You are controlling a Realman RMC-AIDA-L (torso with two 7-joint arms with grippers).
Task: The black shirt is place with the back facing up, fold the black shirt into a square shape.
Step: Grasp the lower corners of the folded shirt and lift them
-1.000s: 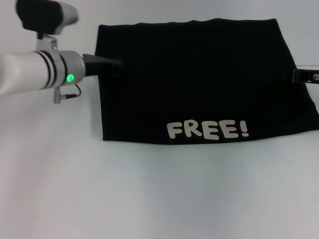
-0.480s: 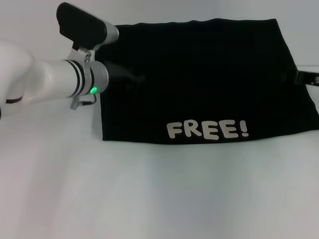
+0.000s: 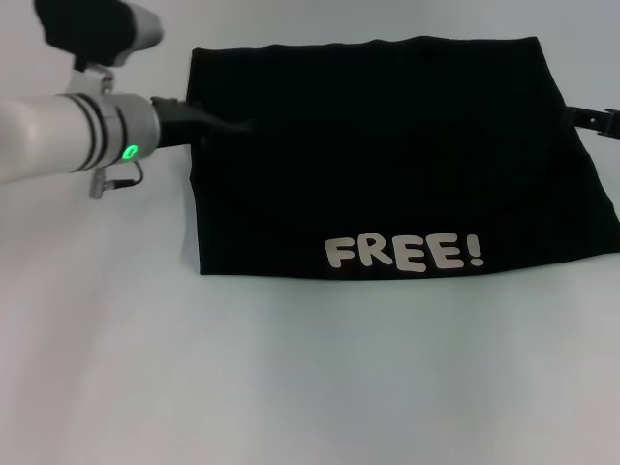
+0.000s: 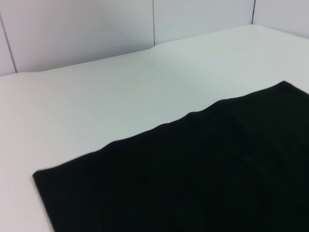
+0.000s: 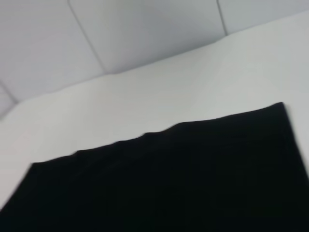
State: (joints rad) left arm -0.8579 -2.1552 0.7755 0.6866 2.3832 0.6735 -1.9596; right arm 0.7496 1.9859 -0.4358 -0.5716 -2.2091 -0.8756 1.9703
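Observation:
The black shirt (image 3: 387, 165) lies folded into a wide rectangle on the white table, with pale lettering "FREE!" (image 3: 402, 253) along its near edge. It also shows in the left wrist view (image 4: 203, 174) and the right wrist view (image 5: 169, 179). My left gripper (image 3: 237, 124) reaches in from the left over the shirt's left part, near its far corner. My right gripper (image 3: 591, 118) shows only as a dark tip at the shirt's right edge. Both grippers are dark against the black cloth.
The white table (image 3: 310, 378) stretches in front of the shirt and to its left. Pale wall panels (image 4: 96, 29) stand behind the table's far edge.
My left arm swung in over the shirt's left edge, then drew back left and up. My right gripper's tip has risen slightly at the shirt's right edge.

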